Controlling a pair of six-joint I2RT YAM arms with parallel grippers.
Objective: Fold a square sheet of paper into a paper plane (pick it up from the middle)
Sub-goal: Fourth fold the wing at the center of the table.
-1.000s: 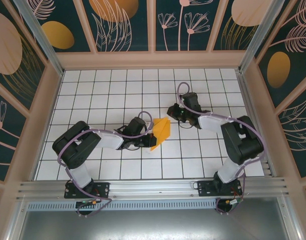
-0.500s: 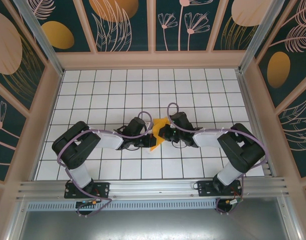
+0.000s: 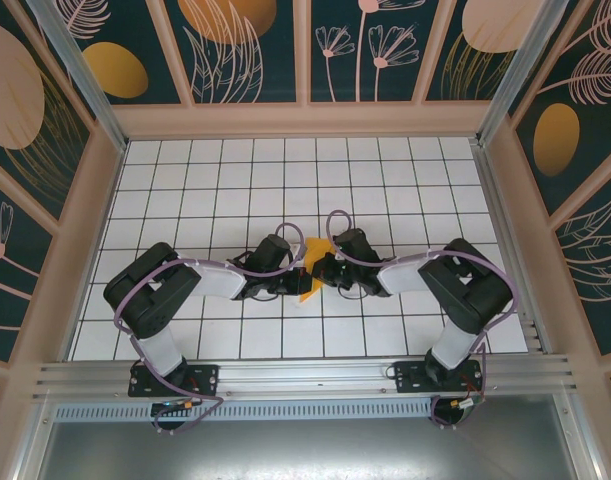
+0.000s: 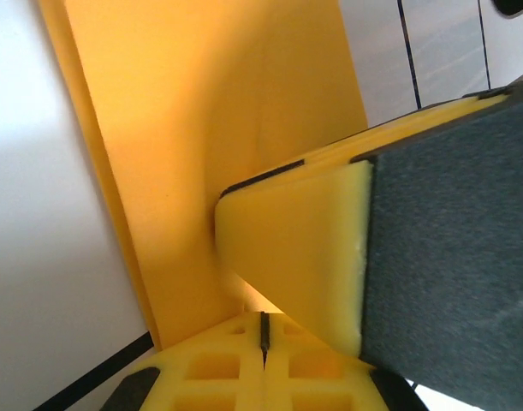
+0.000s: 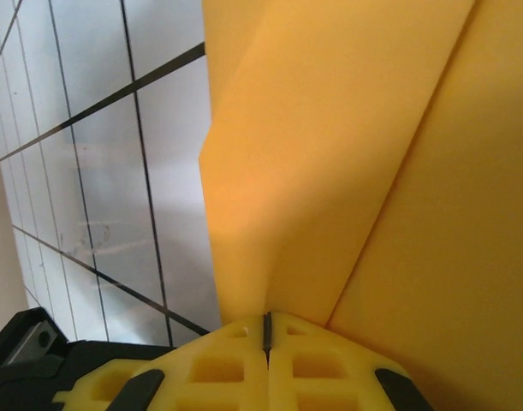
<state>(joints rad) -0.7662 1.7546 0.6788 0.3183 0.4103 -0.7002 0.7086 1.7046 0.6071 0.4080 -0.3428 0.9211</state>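
At the middle of the tiled table (image 3: 235, 180), the left gripper (image 3: 295, 277) pinches the folded orange paper (image 3: 308, 290) tight; the right gripper (image 3: 325, 268), fingers together, touches its other side

We log: white tiled floor (image 3: 235, 180), black grid lines; dark teal wall panels (image 3: 255, 50), floral prints; beige wooden frame (image 3: 305, 120); aluminium rail (image 3: 305, 375) at near edge.

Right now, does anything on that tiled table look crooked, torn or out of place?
Nothing stands out. The folded orange paper is at mid-table, pinched in the jaws of the left arm, with the shut jaws of the right arm close up against it. Its creases look clean in the wrist views, no tear visible.
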